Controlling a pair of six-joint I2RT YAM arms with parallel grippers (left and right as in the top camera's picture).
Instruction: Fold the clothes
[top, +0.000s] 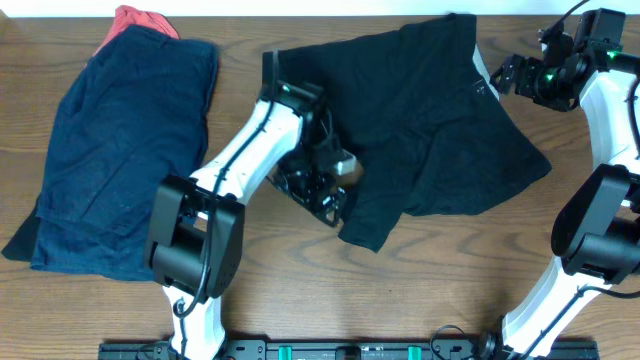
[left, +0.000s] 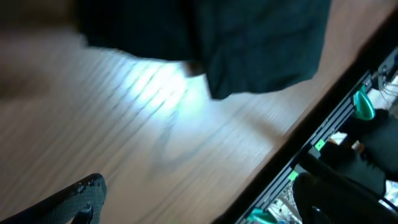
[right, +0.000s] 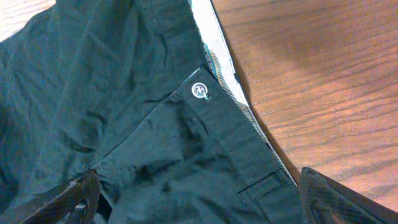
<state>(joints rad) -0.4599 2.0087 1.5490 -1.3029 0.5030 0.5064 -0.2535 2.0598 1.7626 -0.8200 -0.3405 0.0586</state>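
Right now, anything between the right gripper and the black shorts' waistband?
Nothing visible. The right gripper is open by the black shorts. Its wrist view shows only the shorts' cloth, the waistband, its button and bare table ahead of it.

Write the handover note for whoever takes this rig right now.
Left gripper: at the lower-left hem of the black shorts; its wrist view is blurred, but it is open.
Right gripper: open over the waistband, near the button.
Black shorts lie spread mid-table, unfolded.
Navy shorts lie at left over a red garment; whether they are folded is unclear.
Left to do: fold the black shorts.
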